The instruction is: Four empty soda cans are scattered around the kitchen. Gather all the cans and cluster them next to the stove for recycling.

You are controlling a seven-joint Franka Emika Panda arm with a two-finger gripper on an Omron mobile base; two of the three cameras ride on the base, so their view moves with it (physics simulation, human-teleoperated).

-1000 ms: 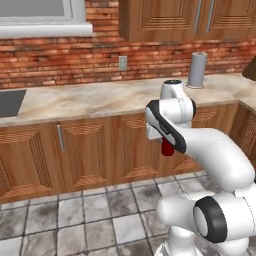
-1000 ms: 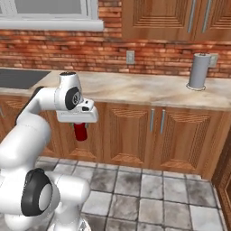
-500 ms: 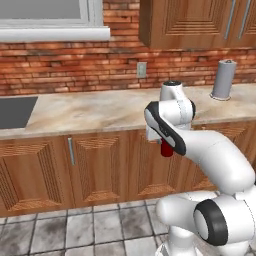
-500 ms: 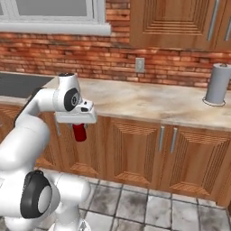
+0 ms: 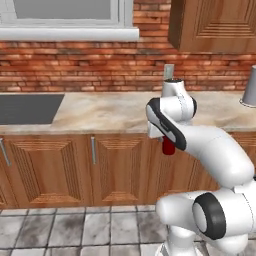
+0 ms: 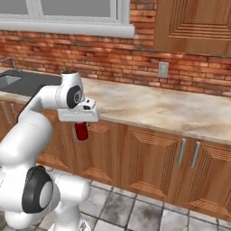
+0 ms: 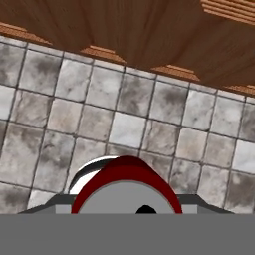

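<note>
A red soda can (image 6: 81,131) hangs upright below the hand, in front of the lower cabinet doors and below the level of the countertop. My gripper (image 6: 80,124) is shut on its top end. The same soda can (image 5: 168,146) peeks out under the hand (image 5: 161,131) in the left base view. Looking down along the gripper, the can (image 7: 127,185) shows its silver top with a red rim, above the tiled floor. The stove is out of view.
A marble counter (image 6: 153,106) runs along the brick wall over wooden cabinets (image 5: 50,167). A dark sink (image 5: 27,107) lies at its left end, and a grey canister (image 5: 250,86) stands at the far right. A wall outlet (image 6: 163,70) sits above the counter.
The whole scene has slid to the right in both base views, so the base has turned to the left. The sink has come in and the canister has neared the edge. The can stays gripped.
</note>
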